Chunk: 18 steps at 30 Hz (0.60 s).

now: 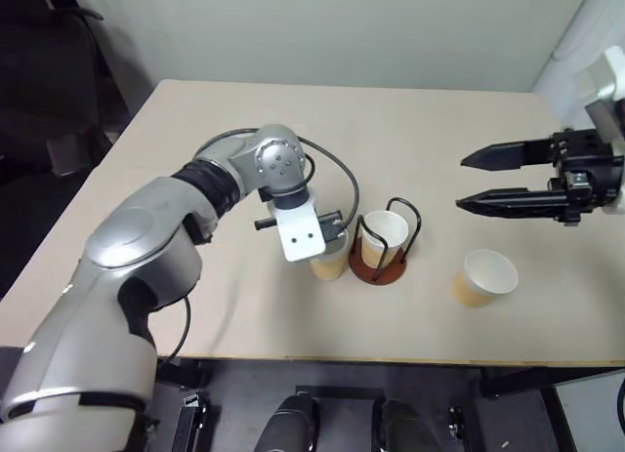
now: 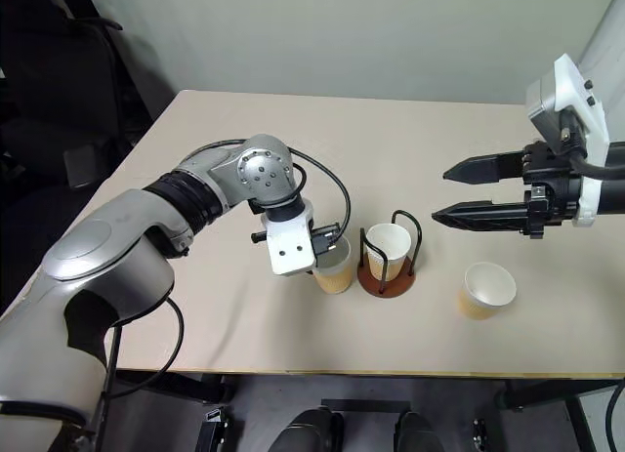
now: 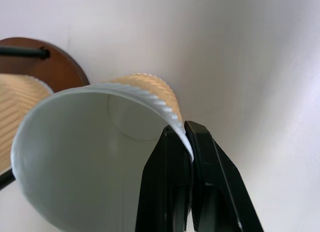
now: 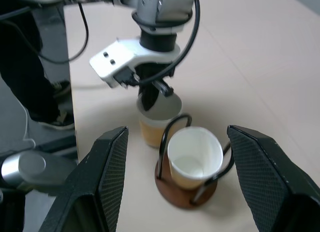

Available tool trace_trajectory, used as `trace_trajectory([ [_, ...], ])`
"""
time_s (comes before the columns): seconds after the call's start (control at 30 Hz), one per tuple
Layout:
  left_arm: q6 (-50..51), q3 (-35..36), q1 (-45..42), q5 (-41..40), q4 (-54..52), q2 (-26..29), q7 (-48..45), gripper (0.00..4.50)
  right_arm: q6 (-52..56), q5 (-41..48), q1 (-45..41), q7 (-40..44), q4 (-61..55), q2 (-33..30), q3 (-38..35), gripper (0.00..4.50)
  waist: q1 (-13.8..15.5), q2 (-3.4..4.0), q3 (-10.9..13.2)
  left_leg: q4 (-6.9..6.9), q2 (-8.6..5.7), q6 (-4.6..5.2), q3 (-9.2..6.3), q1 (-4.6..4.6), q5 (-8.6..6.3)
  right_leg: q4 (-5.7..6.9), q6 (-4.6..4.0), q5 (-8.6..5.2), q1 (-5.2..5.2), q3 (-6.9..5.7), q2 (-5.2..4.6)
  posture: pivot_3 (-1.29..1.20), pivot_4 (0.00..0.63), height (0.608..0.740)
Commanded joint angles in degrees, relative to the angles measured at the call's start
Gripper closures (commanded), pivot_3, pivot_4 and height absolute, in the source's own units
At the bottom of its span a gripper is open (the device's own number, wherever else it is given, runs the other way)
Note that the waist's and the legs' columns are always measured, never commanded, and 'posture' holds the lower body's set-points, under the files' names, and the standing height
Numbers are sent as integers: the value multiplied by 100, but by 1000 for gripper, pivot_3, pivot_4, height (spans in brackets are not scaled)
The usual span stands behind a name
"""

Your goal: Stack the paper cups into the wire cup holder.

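A tan paper cup [image 1: 330, 264] stands on the table just left of the wire cup holder [image 1: 377, 272]. My left gripper [image 3: 186, 129] points straight down and is shut on this cup's rim, one finger inside the wall and one outside. A second paper cup [image 1: 383, 235] sits upright inside the holder's black wire loops. A third paper cup [image 1: 485, 277] stands alone to the right, near the front edge. My right gripper [image 1: 462, 184] hovers open above the table, right of the holder, pointing left toward it with nothing between its fingers.
The beige table [image 1: 439, 120] is bare behind the cups. Its front edge runs close below the holder and the lone cup. A dark chair [image 2: 59, 91] stands off the table's far left corner.
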Motion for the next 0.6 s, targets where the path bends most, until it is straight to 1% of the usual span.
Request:
trace_trajectory([
  [0.03,27,17,-253,-202,-27,199,-163,4411,-167,-43,-139,118,52,-28,-123,1317,-3,0,0,0,0,0,0,0,0,0,0,0,0,0,1,0,150,740],
  [0.17,84,-101,-568,-359,-13,364,-163,4411,-208,-113,-178,217,142,-68,-53,1317,5,0,0,1,-1,0,-1,-2,0,-1,0,0,0,-1,0,0,150,740],
  [0.27,189,-17,-1010,-273,342,336,-163,4411,-251,-228,-222,328,248,-171,9,1317,8,-1,1,2,-2,1,-1,-5,-1,-5,-1,1,0,-1,-2,0,150,740],
  [0.4,355,932,-1598,313,1314,-174,-163,4411,-264,-395,-301,484,433,-289,106,1317,22,-2,1,1,-4,4,-1,-10,-3,-12,-2,0,0,-2,-4,0,150,740],
  [0.43,387,1141,-1706,493,1477,-298,-43,4411,-278,-435,-313,525,488,-312,121,1317,24,-2,1,-1,-5,6,0,-9,-5,-14,-6,-2,0,-2,-3,0,150,740],
  [0.6,644,2109,-1937,1119,1846,-764,266,4411,-336,-625,-366,678,643,-375,203,1317,0,-2,1,-4,-4,5,7,-5,-14,-13,-10,-11,-2,3,2,0,150,740],
])
